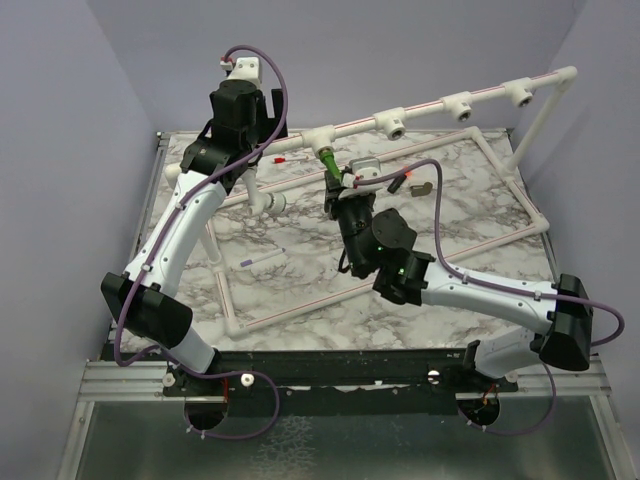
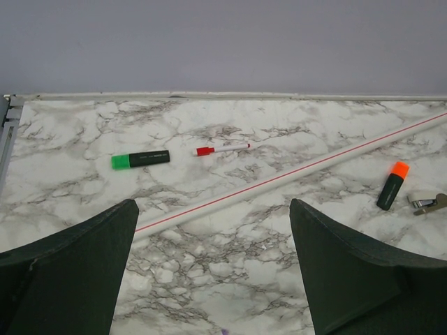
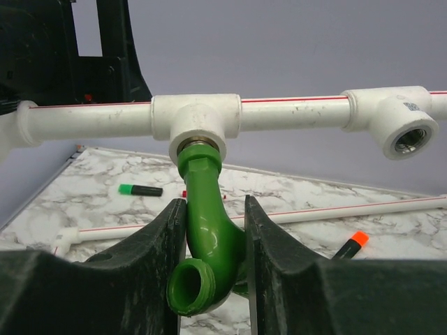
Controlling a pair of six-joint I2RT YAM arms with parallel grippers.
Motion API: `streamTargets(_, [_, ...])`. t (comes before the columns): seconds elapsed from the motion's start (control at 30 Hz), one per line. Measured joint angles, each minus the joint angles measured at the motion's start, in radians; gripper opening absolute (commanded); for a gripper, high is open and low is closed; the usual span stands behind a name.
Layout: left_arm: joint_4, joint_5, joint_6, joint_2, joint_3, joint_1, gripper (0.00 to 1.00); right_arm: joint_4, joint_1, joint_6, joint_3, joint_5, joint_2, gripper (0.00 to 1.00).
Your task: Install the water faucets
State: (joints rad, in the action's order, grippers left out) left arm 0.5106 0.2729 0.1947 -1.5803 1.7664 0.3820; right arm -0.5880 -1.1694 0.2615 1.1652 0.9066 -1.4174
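On your marble worktop [image 2: 230, 279], a green highlighter [image 2: 140, 160] lies toward the far left corner, with a red-capped pen [image 2: 223, 149] just beside it. Along the far edge, nearer its middle, you have an orange-capped marker [image 2: 392, 185] and a small metal clip [image 2: 427, 202] (too small to identify).

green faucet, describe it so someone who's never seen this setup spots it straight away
Find the raised white pipe along the back of the table and follow it to its second tee from the left. The faucet sticks out of that tee's socket, held in the right claw. It is the only bright green, bent piece; the next tee has an empty socket.
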Motion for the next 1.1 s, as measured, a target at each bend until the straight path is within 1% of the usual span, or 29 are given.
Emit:
streamTargets(0.03, [0.0,0.0,0.0,0.0,0.0,0.0,0.91,0.01,0.0,-0.001,0.003,0.0,0.002,0.33])
streamTargets(0.07, [0.0,0.0,0.0,0.0,0.0,0.0,0.91,0.02,0.0,-0.001,0.007,-0.001,0.004,0.4])
streamTargets(0.13, [0.001,0.0,0.0,0.0,0.0,0.001,0.91,0.04,0.0,-0.001,0.008,-0.008,0.011,0.5])
streamTargets(0.17, [0.002,-0.001,0.0,0.0,0.0,0.002,0.91,0.049,0.0,-0.015,0.008,-0.016,0.018,0.53])
streamTargets(0.3, [0.001,-0.001,0.0,0.0,0.001,0.006,0.91,0.059,-0.016,-0.077,0.008,-0.073,0.067,0.58])
streamTargets(0.47, [0.001,0.0,0.0,0.0,0.001,0.006,0.91,0.058,-0.027,-0.06,-0.009,-0.092,0.177,0.62])
streamTargets(0.53, [0.0,0.0,0.0,0.0,0.001,0.006,0.91,0.057,-0.027,-0.041,-0.035,-0.081,0.227,0.59])
streamTargets(0.6, [0.001,-0.001,0.0,0.0,0.001,0.006,0.91,0.058,-0.025,-0.016,-0.07,-0.059,0.274,0.5])
streamTargets(0.63, [0.0,0.0,0.0,0.0,0.001,0.006,0.91,0.061,-0.02,-0.005,-0.088,-0.048,0.293,0.42])
streamTargets(0.67, [0.001,-0.001,0.0,0.0,0.001,0.006,0.91,0.068,-0.015,0.0,-0.104,-0.035,0.308,0.28])
streamTargets(0.7, [0.001,-0.001,0.0,0.0,0.001,0.006,0.91,0.078,-0.007,0.002,-0.119,-0.026,0.322,0.11])
streamTargets(0.73, [0.0,-0.001,0.0,0.0,0.001,0.006,0.91,0.099,0.002,0.003,-0.134,-0.016,0.334,0.02])
streamTargets(0.8, [0.001,0.0,0.0,0.0,0.001,0.006,0.91,0.148,0.031,-0.024,-0.161,-0.004,0.353,0.0])
streamTargets(0.9, [0.0,-0.001,0.0,0.0,0.001,0.006,0.91,0.258,0.113,-0.121,-0.2,-0.017,0.379,0.0])
streamTargets(1.0, [0.0,0.0,0.0,0.0,0.001,0.006,0.91,0.375,0.224,-0.267,-0.239,-0.081,0.391,0.01])
streamTargets(1.03, [0.001,-0.001,0.0,0.0,0.001,0.006,0.91,0.463,0.297,-0.394,-0.29,-0.151,0.391,0.01])
streamTargets(1.07, [0.001,-0.001,0.0,0.0,0.001,0.006,0.91,0.463,0.297,-0.394,-0.29,-0.151,0.391,0.0])
streamTargets(1.1, [0.001,-0.001,0.0,0.0,0.001,0.006,0.91,0.475,0.314,-0.437,-0.301,-0.182,0.386,0.0])
